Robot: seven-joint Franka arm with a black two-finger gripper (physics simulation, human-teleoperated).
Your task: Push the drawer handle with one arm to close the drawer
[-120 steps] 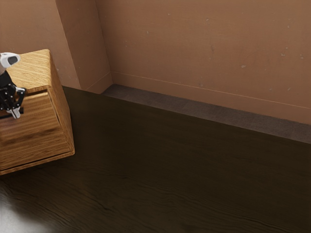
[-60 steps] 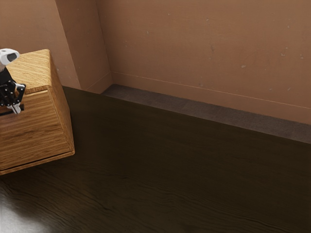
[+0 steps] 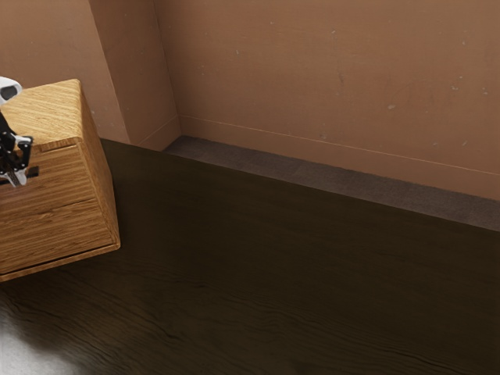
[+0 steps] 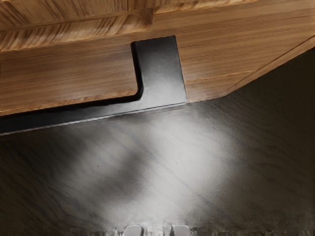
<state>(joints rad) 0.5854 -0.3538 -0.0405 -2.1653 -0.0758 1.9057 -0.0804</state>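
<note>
Handle [image 4: 160, 69] plain black — cabinet [image 3: 98, 180] honey-brown, streaked with wood grain.

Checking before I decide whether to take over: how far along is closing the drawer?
Looks mostly done: the drawer front sits nearly flush with the wooden cabinet. In hand: the gripper is empty, with a clear gap between it and the black handle. Left: perhaps a last small push, since full closure can't be confirmed, then backing away.

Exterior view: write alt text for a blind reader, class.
A black robot hand is near the black bar handle of a brown wooden drawer cabinet, at the exterior view's left. The cabinet stands on a dark table before brown walls.
</note>
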